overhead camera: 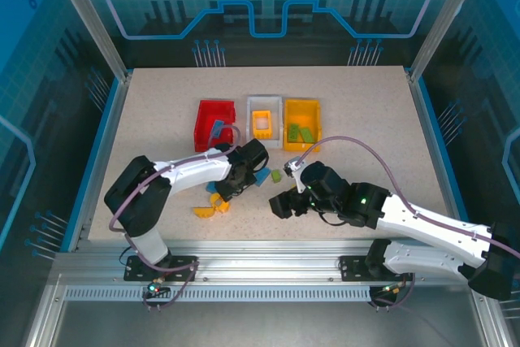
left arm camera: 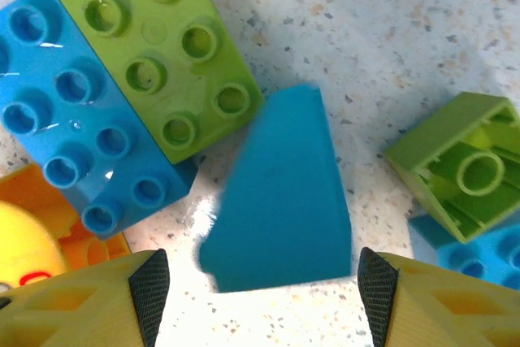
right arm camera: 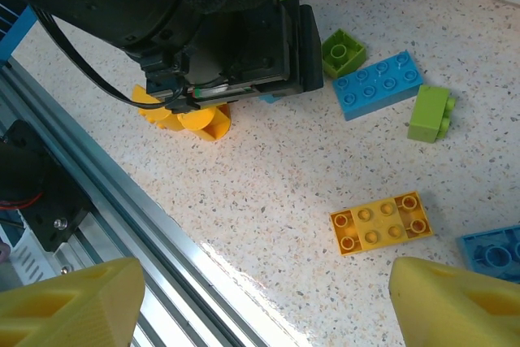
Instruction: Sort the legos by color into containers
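My left gripper [left arm camera: 264, 298] [overhead camera: 231, 188] hangs open low over the pile of legos. A smooth blue wedge lego [left arm camera: 280, 193] lies flat between its black pads, just ahead of them. The right pad [left arm camera: 375, 286] is nearly at the wedge's edge. A green brick [left arm camera: 154, 46] and a blue brick [left arm camera: 73, 119] lie beside the wedge. My right gripper [right arm camera: 268, 306] [overhead camera: 284, 203] is open and empty near the front rail, with a yellow brick [right arm camera: 380, 223] on the table just ahead. The red container [overhead camera: 207, 115], white container [overhead camera: 264, 100] and orange-yellow container [overhead camera: 302, 104] stand in a row behind.
More legos lie loose: a blue brick [right arm camera: 378, 84], two green ones [right arm camera: 343, 50] [right arm camera: 431, 111] and yellow pieces [right arm camera: 183, 115] by the left arm's wrist [right arm camera: 219, 30]. The metal front rail [right arm camera: 122, 201] runs close under my right gripper. The table [overhead camera: 366, 119] is bare at right.
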